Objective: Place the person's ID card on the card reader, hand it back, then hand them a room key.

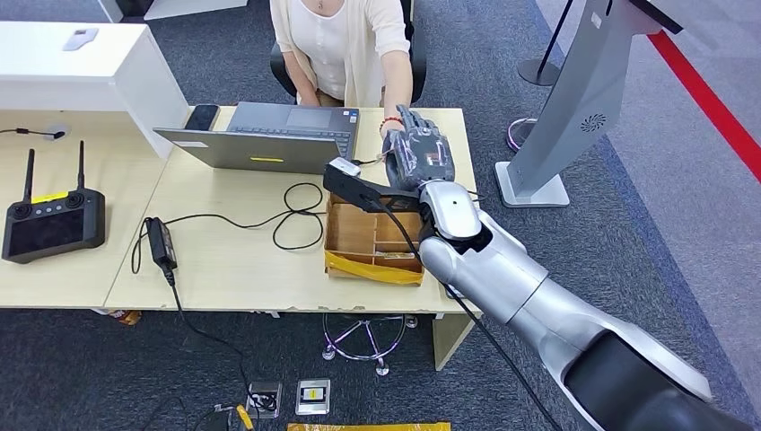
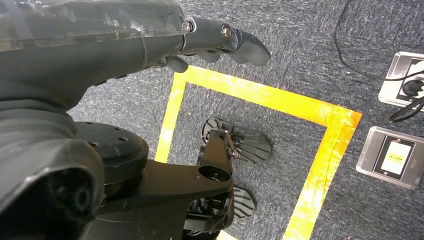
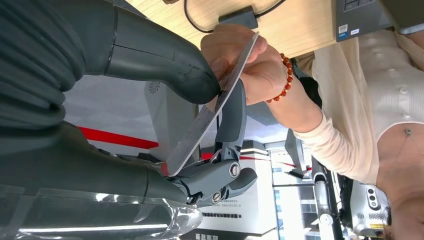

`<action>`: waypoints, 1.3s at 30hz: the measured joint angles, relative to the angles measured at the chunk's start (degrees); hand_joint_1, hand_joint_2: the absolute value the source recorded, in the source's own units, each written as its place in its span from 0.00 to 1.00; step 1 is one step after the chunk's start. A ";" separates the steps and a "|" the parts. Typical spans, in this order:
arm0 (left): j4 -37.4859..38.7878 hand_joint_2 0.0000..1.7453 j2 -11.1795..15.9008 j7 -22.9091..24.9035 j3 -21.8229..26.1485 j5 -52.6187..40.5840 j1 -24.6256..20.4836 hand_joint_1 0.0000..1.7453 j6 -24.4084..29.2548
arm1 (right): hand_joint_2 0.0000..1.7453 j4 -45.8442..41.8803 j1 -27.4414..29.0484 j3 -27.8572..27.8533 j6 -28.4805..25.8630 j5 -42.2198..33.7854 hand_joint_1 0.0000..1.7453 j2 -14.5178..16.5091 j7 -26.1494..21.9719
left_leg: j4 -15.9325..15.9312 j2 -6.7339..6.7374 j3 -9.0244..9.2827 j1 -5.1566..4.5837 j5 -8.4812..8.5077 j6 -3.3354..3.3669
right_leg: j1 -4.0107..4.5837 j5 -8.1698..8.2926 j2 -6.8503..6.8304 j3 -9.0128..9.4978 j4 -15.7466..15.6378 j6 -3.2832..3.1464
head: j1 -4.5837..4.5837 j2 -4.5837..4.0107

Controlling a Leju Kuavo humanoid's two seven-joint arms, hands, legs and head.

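My right hand [image 1: 422, 153] is raised over the far right of the desk, right at the person's hand [image 1: 392, 126]. In the right wrist view my thumb [image 3: 170, 65] and a dark finger [image 3: 234, 120] pinch a thin grey card [image 3: 207, 122]. The person's hand [image 3: 250, 65], with a red bead bracelet, grips the card's other end. A small black box [image 3: 235, 15] with a cable lies on the desk behind them. My left hand [image 2: 125, 35] hangs over the carpet with its fingers stretched out and nothing in them.
An open cardboard box [image 1: 372, 238] with compartments sits under my right forearm. A laptop [image 1: 269, 135], a looped black cable [image 1: 296, 215] and a power brick [image 1: 161, 242] lie on the desk [image 1: 224, 269]. A controller [image 1: 54, 224] rests on the left table. A grey kiosk stand [image 1: 574, 108] rises at the right.
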 joint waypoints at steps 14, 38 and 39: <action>0.00 0.00 -0.30 0.37 0.00 -0.36 -0.11 0.00 0.44 | 0.00 1.54 0.00 0.71 -0.04 0.02 0.00 -0.04 0.73 | 0.00 0.00 0.01 0.00 0.00 0.00 | 0.00 0.00 0.01 -0.01 0.00 0.00 | 0.01 0.00; 0.00 0.00 -0.61 0.37 0.02 -0.68 -0.31 0.00 0.49 | 0.00 -0.25 0.53 0.67 -3.52 1.24 0.00 -3.21 1.55 | 0.02 0.06 0.09 0.00 0.00 0.00 | 0.00 0.00 0.13 -0.01 -0.01 0.00 | -0.01 0.00; 0.00 0.00 -0.61 0.37 0.02 -0.67 -0.30 0.00 0.48 | 0.00 -0.68 0.71 0.66 -3.64 1.56 0.00 -3.53 1.81 | 0.02 0.06 0.10 0.00 0.00 0.00 | 0.00 0.00 0.13 -0.01 -0.01 0.00 | -0.01 0.00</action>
